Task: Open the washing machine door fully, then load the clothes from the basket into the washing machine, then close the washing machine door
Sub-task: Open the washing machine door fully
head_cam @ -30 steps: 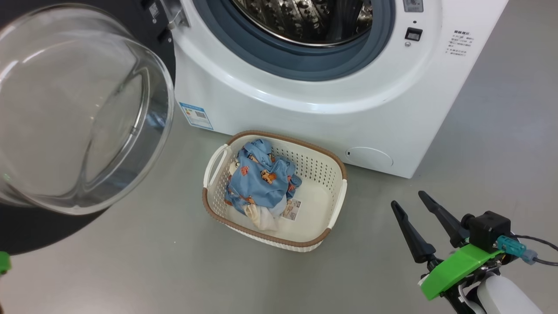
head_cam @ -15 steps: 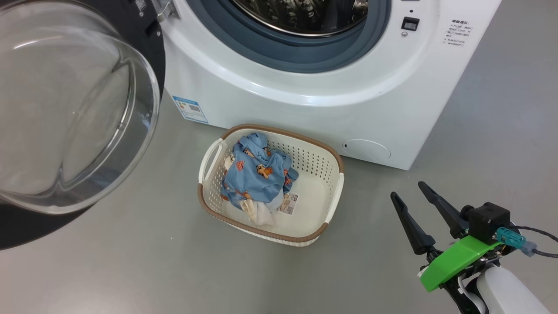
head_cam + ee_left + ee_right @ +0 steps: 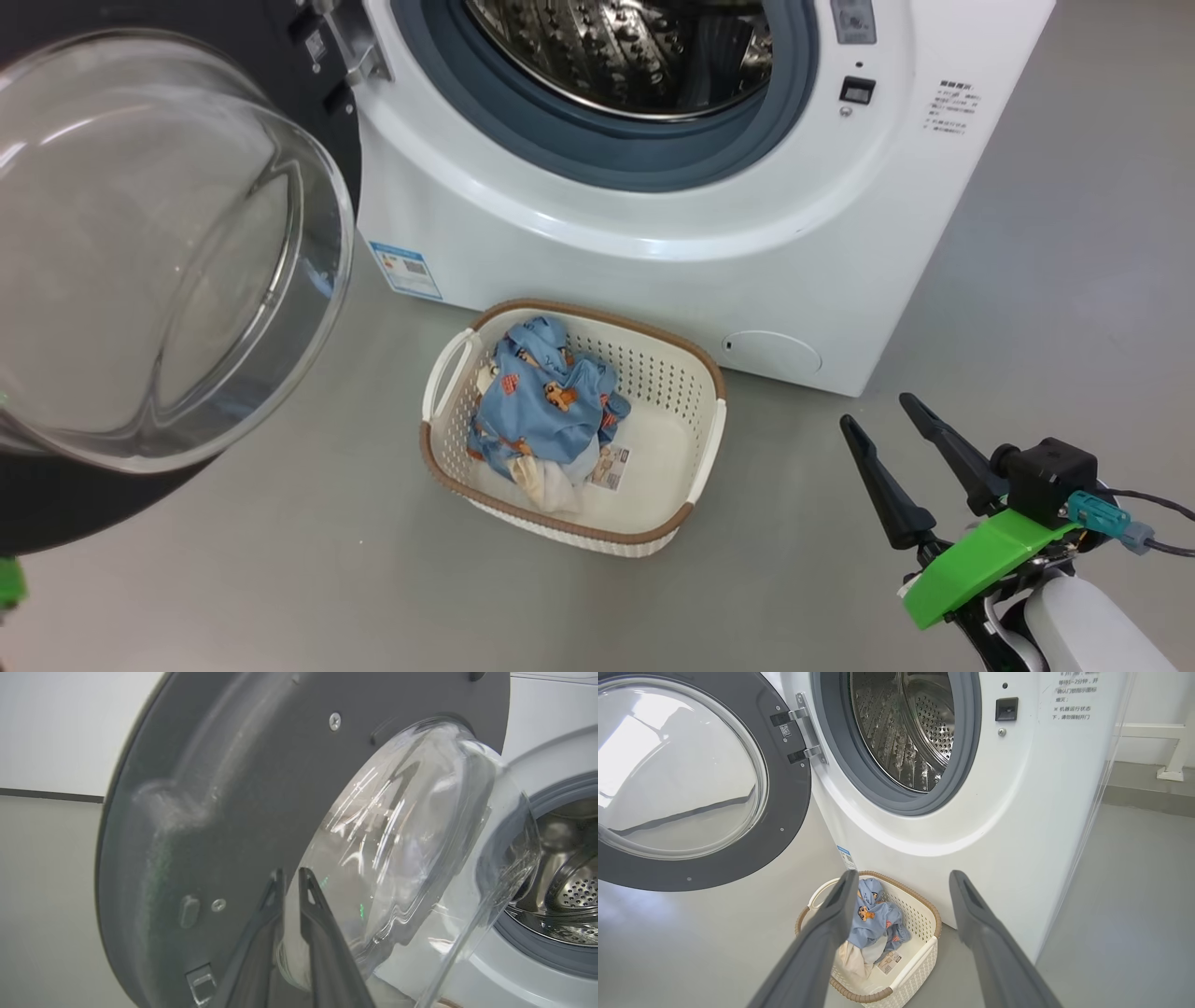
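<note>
Looks like the end of the opening step: large round black-ringed washing machine door (image 3: 56, 513) with its clear glass bowl hangs wide off the big white front-loading washing machine (image 3: 653, 280). Beside that glass, left claw (image 3: 291, 871) almost clenched, gripping nothing; right claw (image 3: 876, 411) spread wide, empty. Light blue printed clothes (image 3: 541, 401) lie in the cream perforated plastic basket (image 3: 653, 373) on the grey floor (image 3: 280, 579) — next, probably, a reach down to pinch the bundle.

The smooth grey floor (image 3: 280, 560) carries the washing machine (image 3: 653, 271), which stands at the far side. The basket (image 3: 707, 448) sits directly on the floor just in front of the machine's base, towards its left half.
</note>
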### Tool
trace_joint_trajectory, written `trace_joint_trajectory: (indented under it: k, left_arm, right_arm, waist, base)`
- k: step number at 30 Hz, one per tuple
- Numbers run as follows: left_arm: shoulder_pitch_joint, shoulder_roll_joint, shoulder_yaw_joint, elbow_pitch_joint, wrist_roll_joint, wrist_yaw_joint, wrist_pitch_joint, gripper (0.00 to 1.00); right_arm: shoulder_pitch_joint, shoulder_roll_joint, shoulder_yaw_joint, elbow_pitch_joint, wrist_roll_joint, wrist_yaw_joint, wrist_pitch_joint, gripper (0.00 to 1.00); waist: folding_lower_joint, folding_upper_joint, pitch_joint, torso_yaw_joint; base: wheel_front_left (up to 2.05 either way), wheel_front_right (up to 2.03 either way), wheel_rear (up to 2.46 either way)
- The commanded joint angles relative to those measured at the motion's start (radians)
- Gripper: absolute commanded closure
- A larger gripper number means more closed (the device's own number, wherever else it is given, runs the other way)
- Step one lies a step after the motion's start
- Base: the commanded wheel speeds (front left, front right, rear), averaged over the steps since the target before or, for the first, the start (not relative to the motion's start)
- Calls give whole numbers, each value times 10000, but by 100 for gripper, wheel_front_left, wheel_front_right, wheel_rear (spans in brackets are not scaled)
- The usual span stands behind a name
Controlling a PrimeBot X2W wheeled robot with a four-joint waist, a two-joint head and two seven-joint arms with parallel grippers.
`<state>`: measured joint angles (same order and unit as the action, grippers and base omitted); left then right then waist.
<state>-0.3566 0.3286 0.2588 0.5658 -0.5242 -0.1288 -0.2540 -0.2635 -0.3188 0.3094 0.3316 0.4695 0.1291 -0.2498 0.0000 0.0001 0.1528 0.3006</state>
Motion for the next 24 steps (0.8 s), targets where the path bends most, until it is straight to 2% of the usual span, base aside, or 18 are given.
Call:
trace_joint_trajectory:
  k: [1,4,8,10,17,24]
  left_arm:
    - [268,383,89,-474,-4,-18,-78,82]
    - [555,304,-20,-720,-10,-19,-78,77]
    - [1082,72,-309,-1283,-56,-19,-78,52]
    - [1370,-44,-504,-1563,-51,-19,-78,2]
    - [2112,-333,-1092,-2296,-130,-19,-78,0]
    - [2557,-189,-1948,-3013,-309,-19,-78,0]
  right_arm:
    - [205,-105,111,-295,116,16,-120,0]
    - [308,-112,84,-328,146,16,-120,0]
    - [498,-159,0,-408,195,16,-120,0]
    - [594,-173,-42,-442,215,16,-120,0]
    - [844,-193,-227,-562,253,16,-120,0]
    - [1023,-182,-411,-672,234,16,-120,0]
  waist:
    - [0,-1,-238,-105]
    - [0,-1,-371,-145]
    - [0,-1,-553,-222]
    - [0,-1,-625,-275]
    - [0,-1,-825,-599]
    - [0,-1,-913,-1203]
  base:
    - [0,0,0]
    - [0,0,0]
    - [0,0,0]
    - [0,0,0]
    - [0,0,0]
    - [0,0,0]
